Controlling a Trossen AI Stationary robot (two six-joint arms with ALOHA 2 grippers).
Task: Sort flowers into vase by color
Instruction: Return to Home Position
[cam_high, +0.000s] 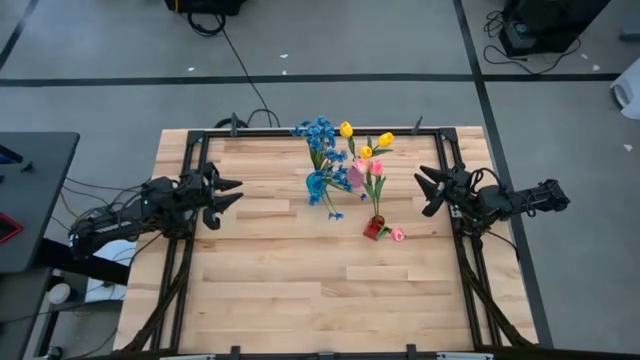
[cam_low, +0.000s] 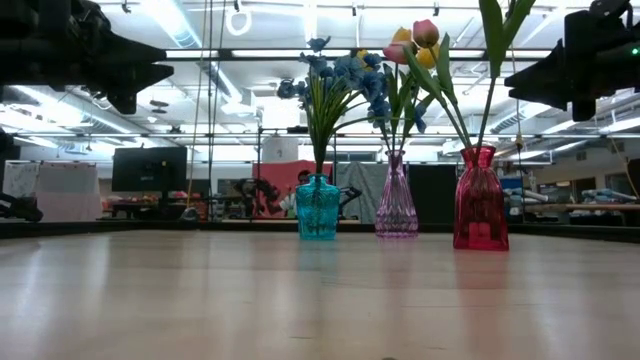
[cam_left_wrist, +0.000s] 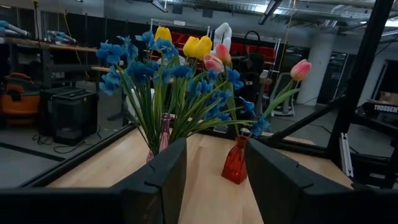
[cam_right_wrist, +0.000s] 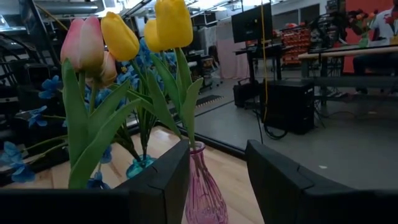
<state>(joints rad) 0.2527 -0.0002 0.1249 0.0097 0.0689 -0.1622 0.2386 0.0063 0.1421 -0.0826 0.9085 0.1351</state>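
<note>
Three vases stand on their bases at the table's far middle. The teal vase (cam_high: 317, 187) (cam_low: 318, 207) holds the blue blossoms (cam_high: 318, 135) (cam_left_wrist: 134, 62). Yellow tulips (cam_high: 365, 150) (cam_right_wrist: 171, 22) stand in the clear pink vase (cam_low: 396, 205) (cam_right_wrist: 202, 186). The red vase (cam_high: 374, 228) (cam_left_wrist: 236, 163) holds pink tulips (cam_high: 376, 167) (cam_left_wrist: 301, 68). My left gripper (cam_high: 238, 191) (cam_left_wrist: 214, 171) is open, raised off the table, left of the vases and pointing at them. My right gripper (cam_high: 425, 192) (cam_right_wrist: 217, 174) is open, raised on their right and facing them.
The black frame rails (cam_high: 190, 160) run along the table's left, right and far edges. Bare wood (cam_high: 320, 290) stretches from the vases to the near edge. Beyond the table lie a grey floor and cables (cam_high: 235, 60), and a dark bench (cam_high: 30, 190) stands to the left.
</note>
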